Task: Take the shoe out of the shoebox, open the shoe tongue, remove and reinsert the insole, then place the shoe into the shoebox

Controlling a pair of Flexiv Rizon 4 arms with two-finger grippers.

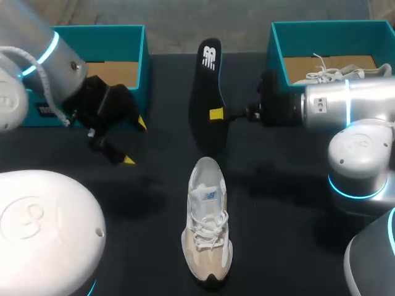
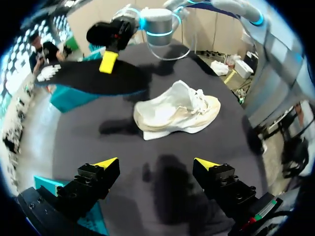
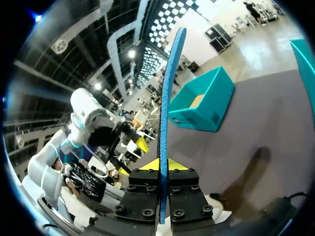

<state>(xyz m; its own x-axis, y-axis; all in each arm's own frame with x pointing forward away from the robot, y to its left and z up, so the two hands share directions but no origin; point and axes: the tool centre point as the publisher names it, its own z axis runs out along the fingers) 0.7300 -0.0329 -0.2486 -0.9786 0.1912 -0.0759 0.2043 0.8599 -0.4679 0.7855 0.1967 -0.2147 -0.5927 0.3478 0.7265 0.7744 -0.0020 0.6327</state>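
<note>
Closest in, the beige sneaker (image 1: pixel 207 225) sits upright on the black table (image 1: pixel 278 203), toe toward the robot, with bare tabletop all round it. The left gripper (image 1: pixel 134 141) is spread wide with nothing in it, just in front of the left teal shoebox (image 1: pixel 143 61). The right gripper (image 1: pixel 216 113) is clamped on the black insole (image 1: pixel 208 80), lifted between the boxes. The right shoebox (image 1: pixel 278 55) at the far edge has a second white shoe (image 1: pixel 327 74) in it.

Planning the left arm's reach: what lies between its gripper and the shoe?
Only bare table between left gripper and shoe, per the left wrist view.
</note>
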